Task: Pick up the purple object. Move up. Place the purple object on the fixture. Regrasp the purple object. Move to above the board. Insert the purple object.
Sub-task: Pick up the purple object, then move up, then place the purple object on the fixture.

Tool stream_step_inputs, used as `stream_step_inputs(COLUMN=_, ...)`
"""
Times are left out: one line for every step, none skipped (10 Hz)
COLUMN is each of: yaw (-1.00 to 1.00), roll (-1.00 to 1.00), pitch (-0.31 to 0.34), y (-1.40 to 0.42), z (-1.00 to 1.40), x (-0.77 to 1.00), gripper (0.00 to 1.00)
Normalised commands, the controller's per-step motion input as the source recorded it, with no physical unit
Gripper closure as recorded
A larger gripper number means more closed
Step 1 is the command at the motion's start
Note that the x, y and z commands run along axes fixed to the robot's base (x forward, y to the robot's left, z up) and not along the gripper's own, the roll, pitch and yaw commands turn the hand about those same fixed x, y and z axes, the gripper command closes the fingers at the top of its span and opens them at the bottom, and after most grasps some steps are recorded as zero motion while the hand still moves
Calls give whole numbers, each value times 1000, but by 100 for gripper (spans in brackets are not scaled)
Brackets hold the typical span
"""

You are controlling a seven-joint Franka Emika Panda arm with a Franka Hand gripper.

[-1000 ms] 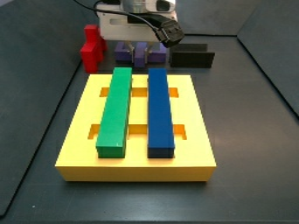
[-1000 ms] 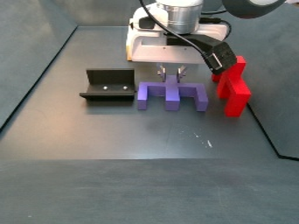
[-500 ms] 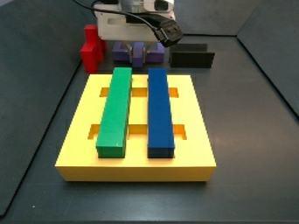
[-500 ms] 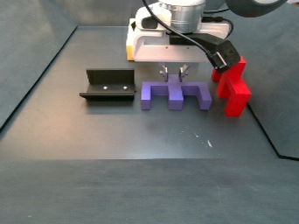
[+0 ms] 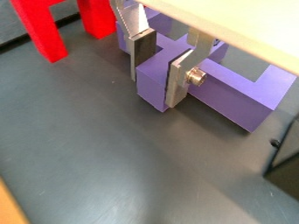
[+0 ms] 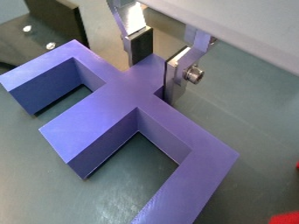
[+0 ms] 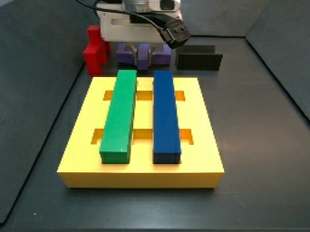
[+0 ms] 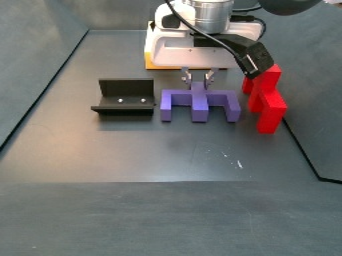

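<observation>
The purple object (image 8: 201,106) is between the fixture (image 8: 123,97) and a red block, prongs spread flat. It also shows in a side view (image 7: 155,61) behind the board (image 7: 140,161). My gripper (image 8: 201,84) stands straight over it. In both wrist views the silver fingers (image 5: 180,79) sit tight on either side of one purple prong (image 5: 155,83), near its end. The gripper (image 6: 158,61) is shut on that prong (image 6: 128,96). I cannot tell whether the object is clear of the floor.
A red stepped block (image 8: 267,95) stands just beside the purple object, also seen in a side view (image 7: 93,50). The yellow board carries a green bar (image 7: 118,113) and a blue bar (image 7: 166,113). Dark walls ring the floor.
The purple object has shifted slightly toward the red block and away from the side camera, together with the gripper. The fixture, the red block and the board have not moved.
</observation>
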Motion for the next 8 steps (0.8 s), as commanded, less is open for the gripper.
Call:
stream_step_inputs(yaw=0, roll=0, pitch=0, y=0, z=0, x=0, gripper=100)
stream_step_inputs(yaw=0, roll=0, pitch=0, y=0, z=0, x=0, gripper=100)
stream_step_inputs(yaw=0, roll=0, pitch=0, y=0, z=0, x=0, gripper=100)
stream_step_inputs(yaw=0, roll=0, pitch=0, y=0, z=0, x=0, gripper=100)
stream_step_inputs(yaw=0, roll=0, pitch=0, y=0, z=833, x=0, gripper=100)
stream_step_inputs(yaw=-58, roll=0, pitch=24, y=34, z=744, x=22, gripper=100)
stream_step_inputs(yaw=-61, roll=-23, pitch=43, y=22, z=523, x=4, gripper=100)
stream_step_inputs(yaw=-3, roll=0, pitch=0, y=-23, z=0, x=140, gripper=100)
